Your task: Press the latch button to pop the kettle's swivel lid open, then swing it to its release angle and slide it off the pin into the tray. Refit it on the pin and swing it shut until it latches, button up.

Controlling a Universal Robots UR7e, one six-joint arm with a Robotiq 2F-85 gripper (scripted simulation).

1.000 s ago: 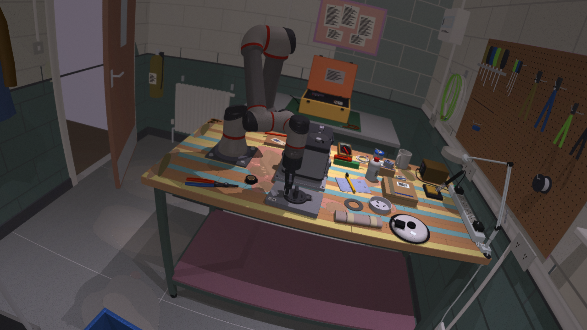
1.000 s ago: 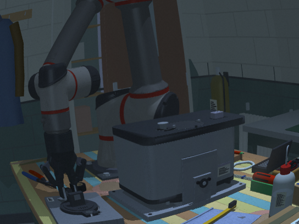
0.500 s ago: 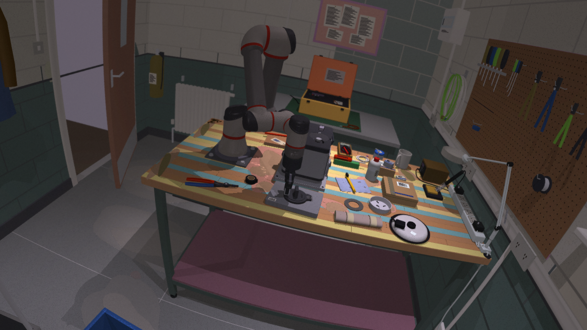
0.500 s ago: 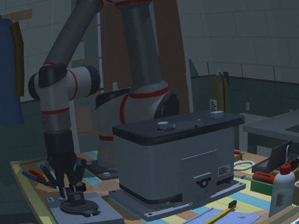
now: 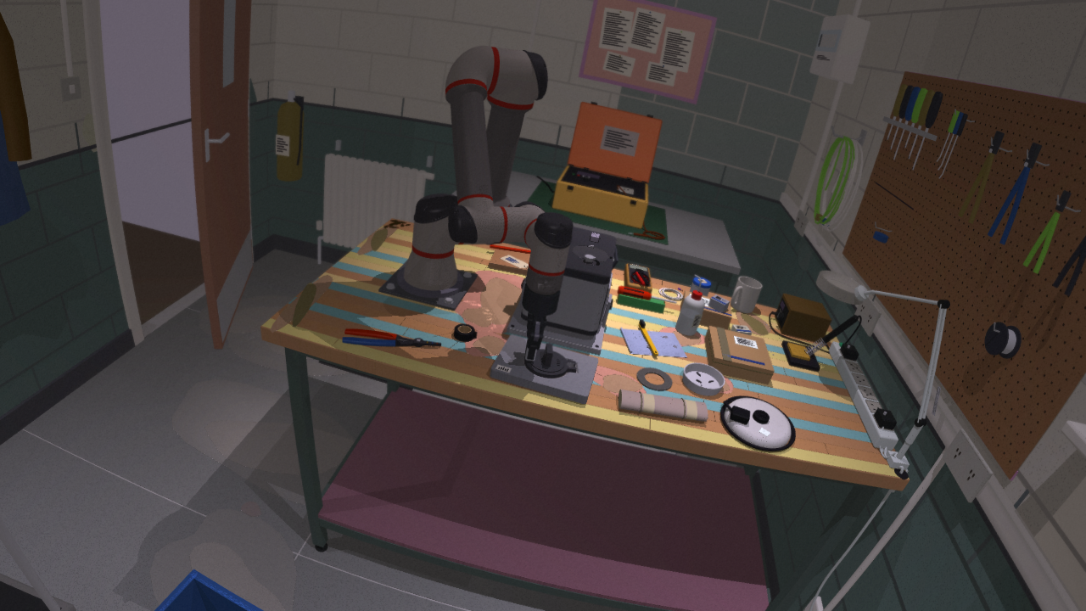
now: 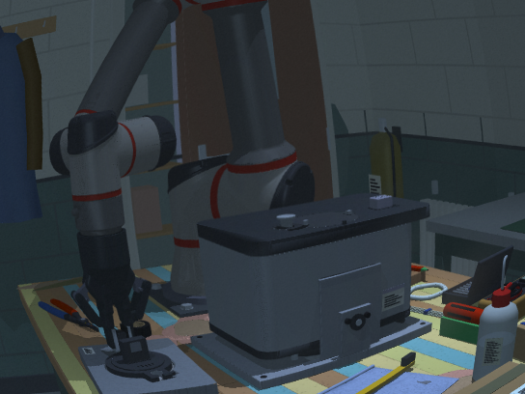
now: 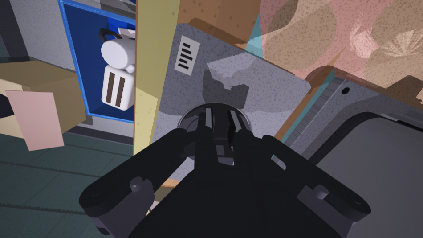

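Observation:
At the bench's front edge a grey tray (image 5: 544, 369) holds the round dark lid (image 6: 139, 362), which lies flat with a square block standing up from its top. My gripper (image 6: 126, 334) points straight down over that block (image 7: 220, 130), closed and gripping it, its fingers either side of the block. Behind the tray stands the kettle body, a grey box (image 6: 309, 282) with a black top plate (image 5: 591, 254), a white round button (image 6: 285, 219) and a small white block (image 6: 380, 201) on it. My gripper's body hides most of the lid in the wrist camera.
The bench's front edge (image 7: 148, 74) runs just left of the tray, with a blue bin (image 7: 100, 59) on the floor below. Pliers (image 5: 387, 338) and a tape roll (image 5: 463, 332) lie to the left; a ring (image 5: 654, 378), a glue bottle (image 5: 689, 311) and boxes lie to the right.

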